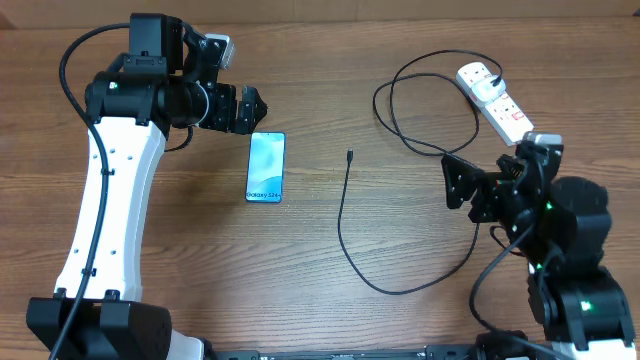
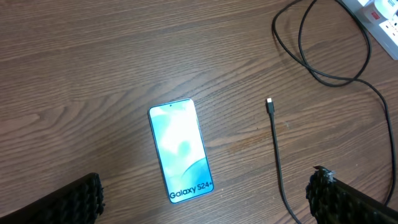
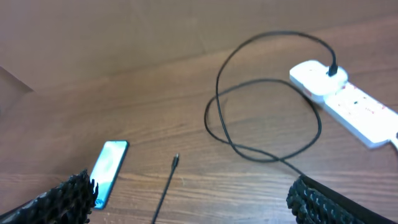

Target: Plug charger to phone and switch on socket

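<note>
Your left gripper hangs wide open and empty, just past the far end of the phone. The phone lies flat with its screen lit, left of centre on the table. Your right gripper is also spread open, holding nothing, near the socket at the far right. The charger is plugged into the socket's far end; its free tip lies right of the phone, not touching it.

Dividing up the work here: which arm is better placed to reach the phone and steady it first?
Left. The left end effector, open, hovers right beside the phone. The right end effector sits far off, beyond the cable and nearer the power strip.
</note>
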### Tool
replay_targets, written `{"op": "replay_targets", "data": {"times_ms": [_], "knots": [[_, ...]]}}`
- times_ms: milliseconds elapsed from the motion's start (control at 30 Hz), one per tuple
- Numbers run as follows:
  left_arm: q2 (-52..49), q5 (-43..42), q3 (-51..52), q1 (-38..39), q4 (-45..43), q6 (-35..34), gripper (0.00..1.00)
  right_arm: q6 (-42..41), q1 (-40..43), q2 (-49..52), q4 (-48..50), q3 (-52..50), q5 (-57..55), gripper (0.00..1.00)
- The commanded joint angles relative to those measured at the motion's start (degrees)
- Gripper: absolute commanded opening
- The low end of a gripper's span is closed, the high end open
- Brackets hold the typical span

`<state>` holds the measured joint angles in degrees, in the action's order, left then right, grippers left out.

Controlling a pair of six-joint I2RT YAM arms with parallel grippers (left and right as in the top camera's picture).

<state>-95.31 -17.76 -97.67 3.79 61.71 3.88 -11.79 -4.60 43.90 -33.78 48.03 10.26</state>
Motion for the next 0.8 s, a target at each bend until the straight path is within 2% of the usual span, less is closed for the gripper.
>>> {"op": "replay_targets", "data": {"times_ms": [0,567,767], "knots": [[-0.2,0.3,-1.4,0.5,0.0,-1.4,1.0,0.0,-0.2,1.0,0.2,1.7,0.1,1.0],[-0.5,0.9,-1.4,0.5,-0.2,-1.4,0.99,0.0,-0.2,5.9,0.2,1.6,3.0,1.0],[-4.8,3.1,-1.4,0.6,1.5,-1.6,0.98,0.0,-0.2,8.2,0.2,1.6,3.6,1.0]]}}
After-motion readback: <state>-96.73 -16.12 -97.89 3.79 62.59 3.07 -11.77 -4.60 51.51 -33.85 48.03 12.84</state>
